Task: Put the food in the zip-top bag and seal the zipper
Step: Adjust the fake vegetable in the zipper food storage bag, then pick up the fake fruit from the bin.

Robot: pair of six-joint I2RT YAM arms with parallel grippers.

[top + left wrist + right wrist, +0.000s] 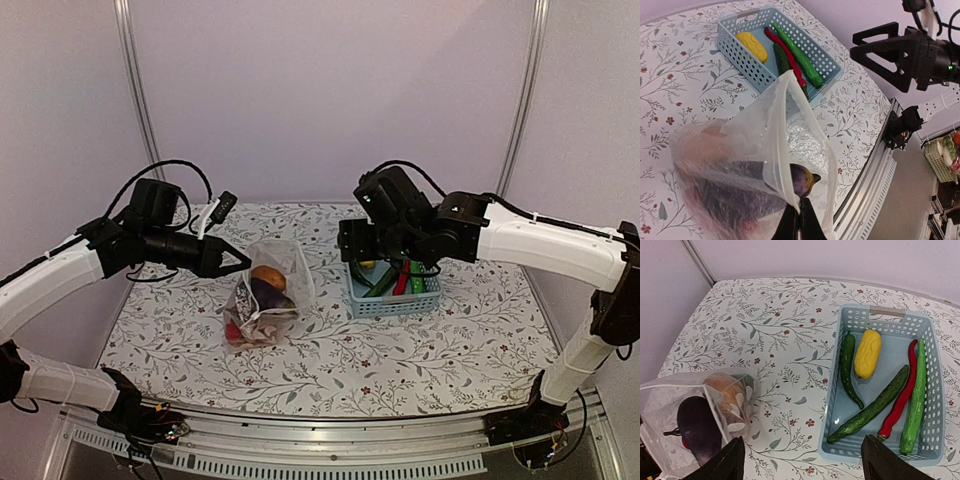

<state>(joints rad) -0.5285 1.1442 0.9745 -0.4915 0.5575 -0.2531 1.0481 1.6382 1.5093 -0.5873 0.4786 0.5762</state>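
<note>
The zip-top bag [268, 295] lies mid-table with its mouth open. My left gripper [799, 220] is shut on the bag's mouth edge, where the zipper [771, 125] runs, and holds it up. Inside the bag are a dark purple eggplant [699, 429], a brown potato [725, 390] and something red at the bottom [240, 333]. My right gripper [802, 460] is open and empty, hovering between the bag [670, 400] and the basket [885, 312]. In the basket lie the rest of the food: a yellow piece [867, 353], three green cucumbers [872, 407] and a red chili [901, 400].
The light-blue basket [392, 305] stands right of the bag, a short gap between them. A metal rail [875, 170] runs along the table's near edge. Beyond that edge, off the table, stands another basket of food [942, 155].
</note>
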